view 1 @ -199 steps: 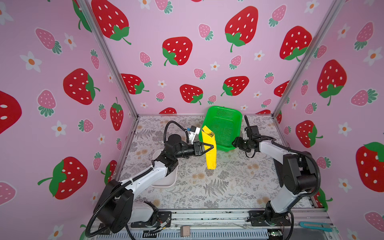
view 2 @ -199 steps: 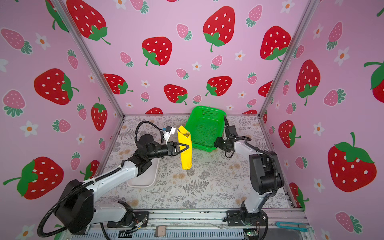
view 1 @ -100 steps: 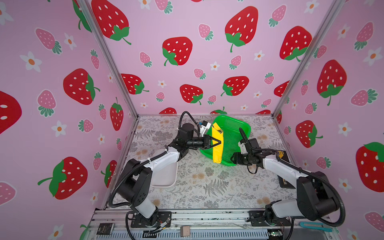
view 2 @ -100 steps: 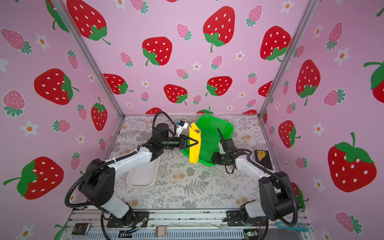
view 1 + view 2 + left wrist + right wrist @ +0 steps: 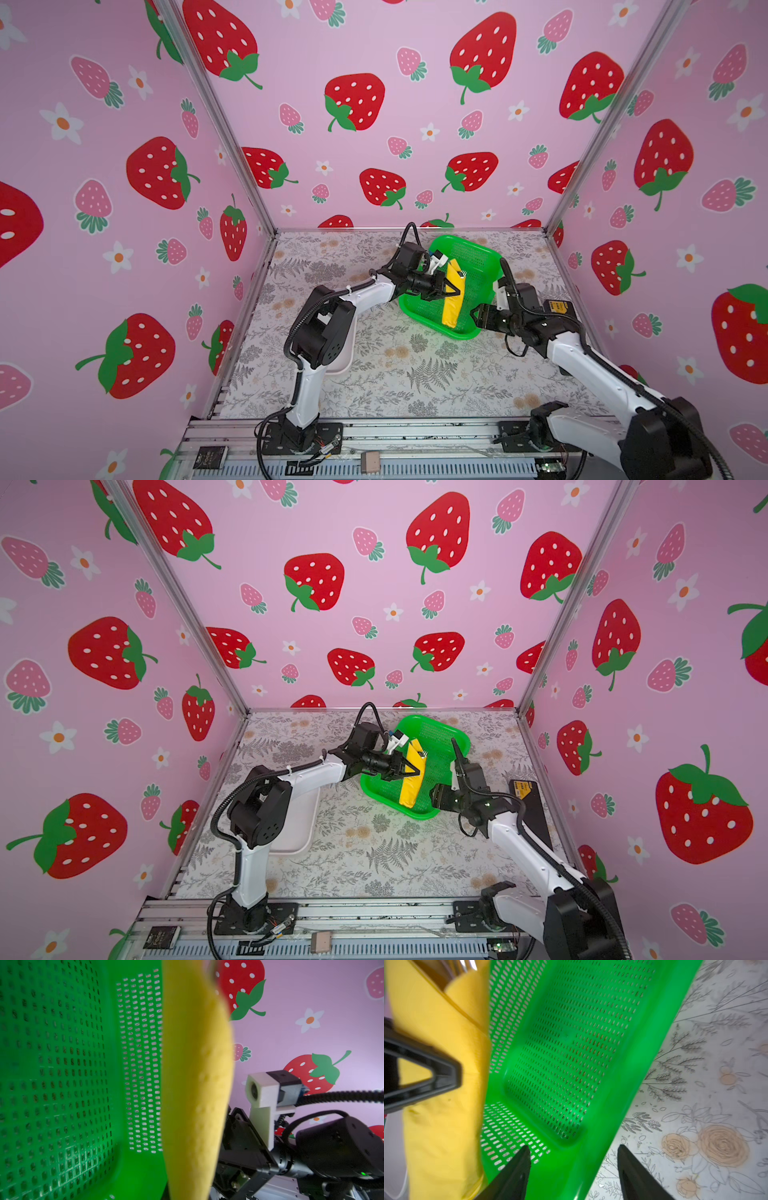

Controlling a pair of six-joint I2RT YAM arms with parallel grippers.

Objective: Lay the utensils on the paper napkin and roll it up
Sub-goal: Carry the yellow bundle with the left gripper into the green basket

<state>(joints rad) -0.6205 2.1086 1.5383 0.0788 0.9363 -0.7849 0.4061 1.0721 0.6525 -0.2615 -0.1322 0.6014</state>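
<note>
Since a second ago the green basket has dropped from standing on edge to lying open-side up. The left gripper has carried the paper napkin over it. Clamped on the roll's middle, it hangs the roll above the basket's floor. The utensils peek from the roll's upper end. The right gripper is open, its fingers astride the basket's near rim.

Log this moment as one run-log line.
left end effector: shut on rolled napkin over basket | right end effector: open astride basket rim | utensils: inside roll
</note>
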